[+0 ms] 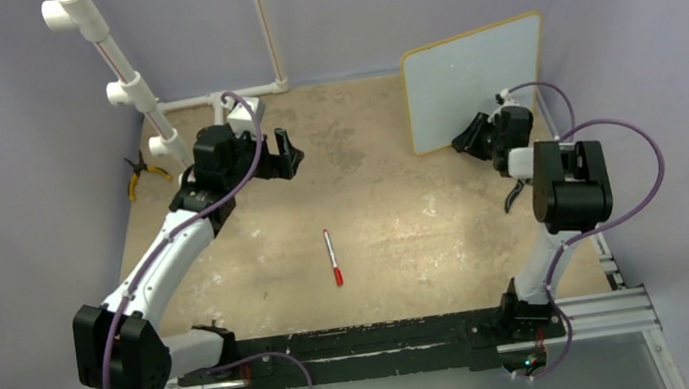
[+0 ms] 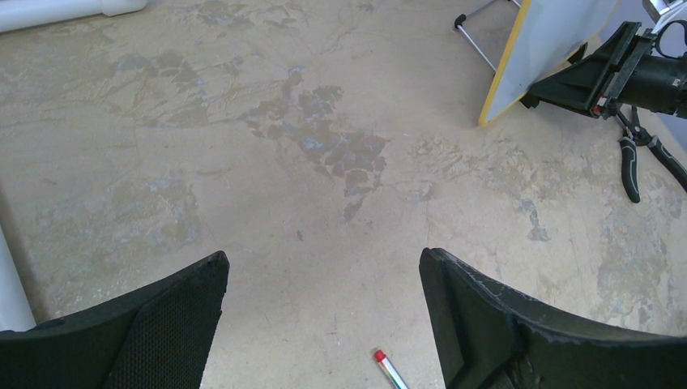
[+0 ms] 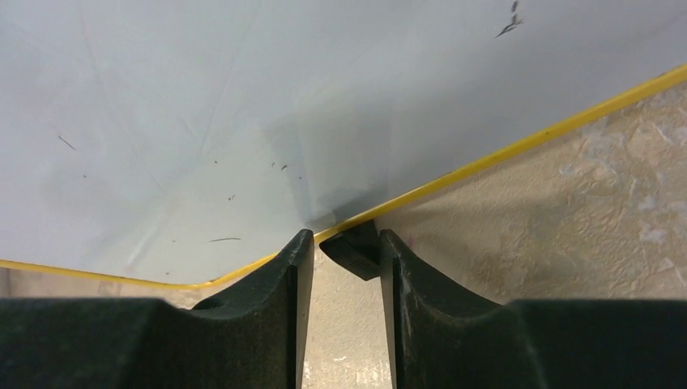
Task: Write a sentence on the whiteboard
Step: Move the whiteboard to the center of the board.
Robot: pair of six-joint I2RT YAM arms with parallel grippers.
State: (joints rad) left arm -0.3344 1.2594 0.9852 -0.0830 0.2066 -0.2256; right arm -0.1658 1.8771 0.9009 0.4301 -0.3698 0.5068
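Note:
The whiteboard (image 1: pixel 472 82) (image 2: pixel 551 32) stands tilted on edge at the back right, its white face (image 3: pixel 202 105) framed in yellow. No sentence shows on it, only a few small dark specks. My right gripper (image 1: pixel 466 141) (image 3: pixel 346 239) is at the board's lower edge, jaws a little apart. The board's black foot (image 3: pixel 356 251) sits between the tips, against the right finger, with a gap to the left finger. My left gripper (image 1: pixel 287 155) (image 2: pixel 324 259) hangs wide open and holds nothing, over the table left of centre. A red-capped marker (image 1: pixel 332 256) (image 2: pixel 389 369) lies mid-table.
A white PVC pipe frame (image 1: pixel 118 73) rises at the back left, with yellow-handled pliers (image 1: pixel 142 174) beside it. Black pliers (image 2: pixel 636 158) (image 1: pixel 517 197) lie on the table by the right arm. Purple walls close in both sides.

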